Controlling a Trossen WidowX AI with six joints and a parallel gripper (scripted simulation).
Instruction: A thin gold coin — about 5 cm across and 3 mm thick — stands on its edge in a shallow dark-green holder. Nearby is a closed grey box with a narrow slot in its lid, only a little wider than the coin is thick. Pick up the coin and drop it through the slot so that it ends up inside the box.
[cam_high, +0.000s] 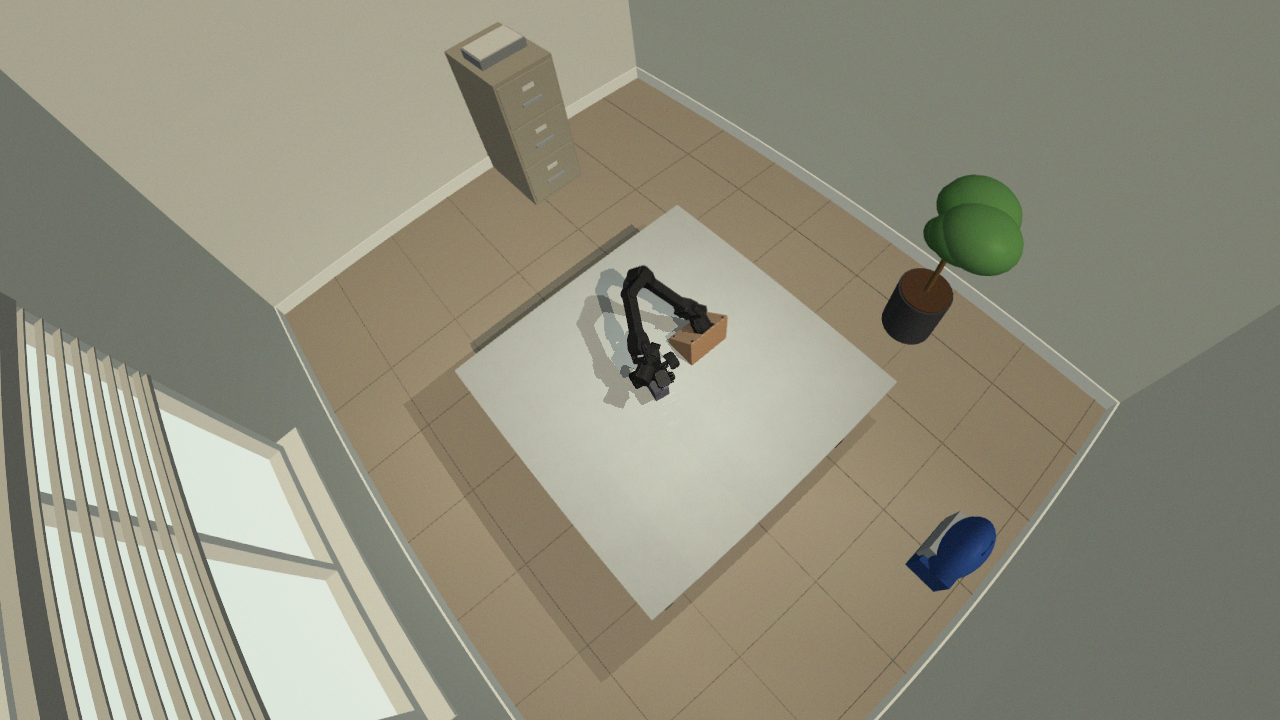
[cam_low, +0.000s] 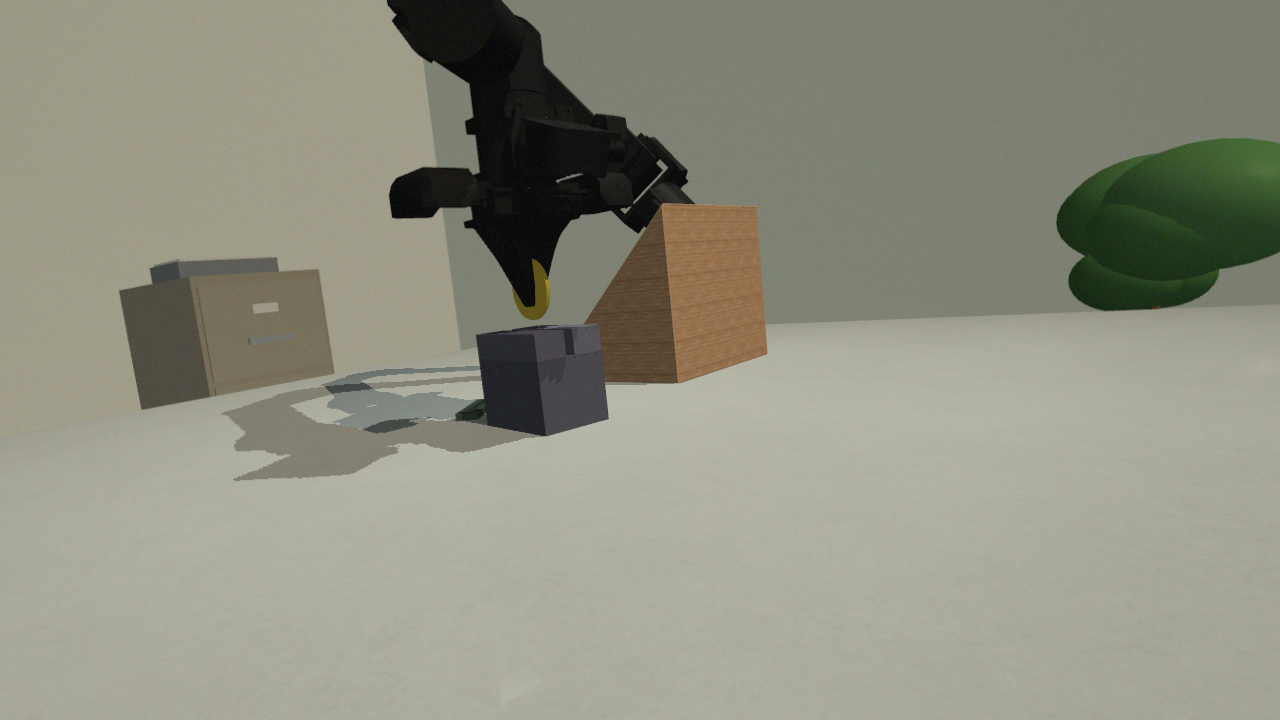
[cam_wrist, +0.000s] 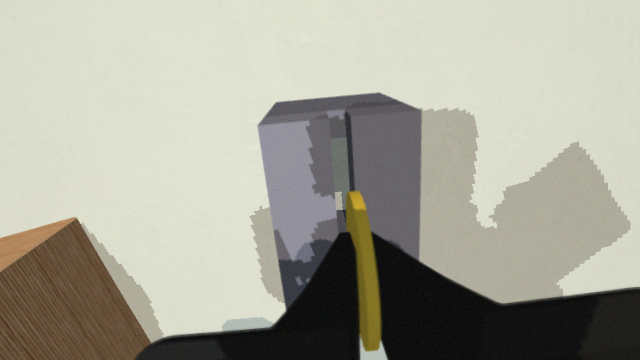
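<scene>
My gripper (cam_low: 529, 300) (cam_wrist: 354, 243) is shut on the gold coin (cam_low: 541, 291) (cam_wrist: 367, 280), which is held on edge. In the exterior view the coin hangs a little above the lid of the grey box (cam_low: 546, 389) (cam_wrist: 387, 165) (cam_high: 659, 391), with a gap between them. In the wrist view the slot (cam_wrist: 340, 165) runs away from the coin; the coin's far end appears at the slot's right edge and the coin leans slightly against the slot's line. The dark-green holder (cam_low: 469, 410) shows only partly behind the box. The near part of the slot is hidden by the fingers.
A wooden wedge-shaped block (cam_high: 708, 340) (cam_low: 716, 291) (cam_wrist: 65, 290) stands beside the box, near the arm's base. A filing cabinet (cam_high: 537, 134), a potted plant (cam_high: 917, 306) and a blue chair-like object (cam_high: 962, 548) stand on the floor around the white surface (cam_high: 680, 501).
</scene>
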